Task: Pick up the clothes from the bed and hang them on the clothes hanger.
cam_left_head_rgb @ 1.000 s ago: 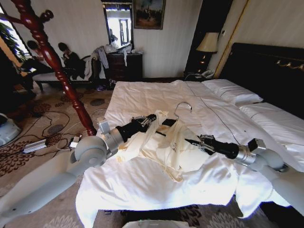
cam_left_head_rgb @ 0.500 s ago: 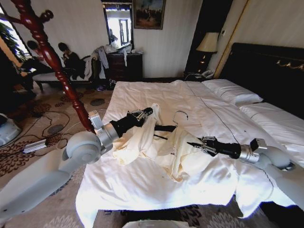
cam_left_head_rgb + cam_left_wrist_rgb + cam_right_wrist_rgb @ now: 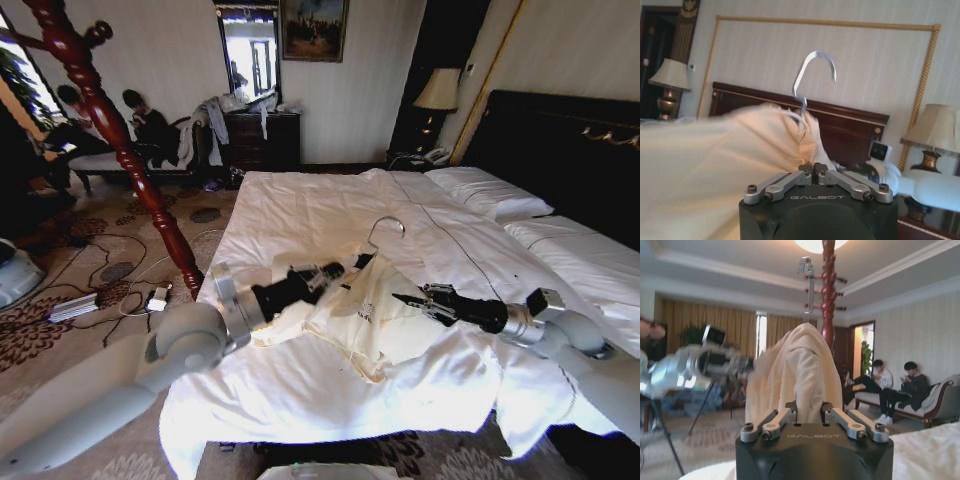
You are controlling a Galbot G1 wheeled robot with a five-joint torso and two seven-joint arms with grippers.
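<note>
I could read "GALBOT" in pale letters on the black housing in both wrist views; no other writing was legible to me.

My left end effector (image 3: 338,268) sat over the middle of the bed (image 3: 300,200), its fingers (image 3: 805,176) pressed together with the cream-yellow clothes (image 3: 370,315) bunched against them. In the left wrist view the fabric (image 3: 715,155) rose right from the fingertips, so I took it as clamped on the garment near the collar. The clothes hanger (image 3: 385,232) was inside the garment, with its silver hook (image 3: 812,75) poking out of the neck and a short black piece showing beside the left fingertips.

My right end effector (image 3: 418,300) lay just beside the garment on the headboard side, fingertips touching the cloth. In the right wrist view a fold of the cream fabric (image 3: 800,375) stood between its two fingers (image 3: 777,419), which were nearly together around it.

The garment was held up above the white duvet, nearer the foot edge than the pillows (image 3: 490,190). The red-brown wooden coat stand (image 3: 120,140) stood on the floor off the bed's left edge.
</note>
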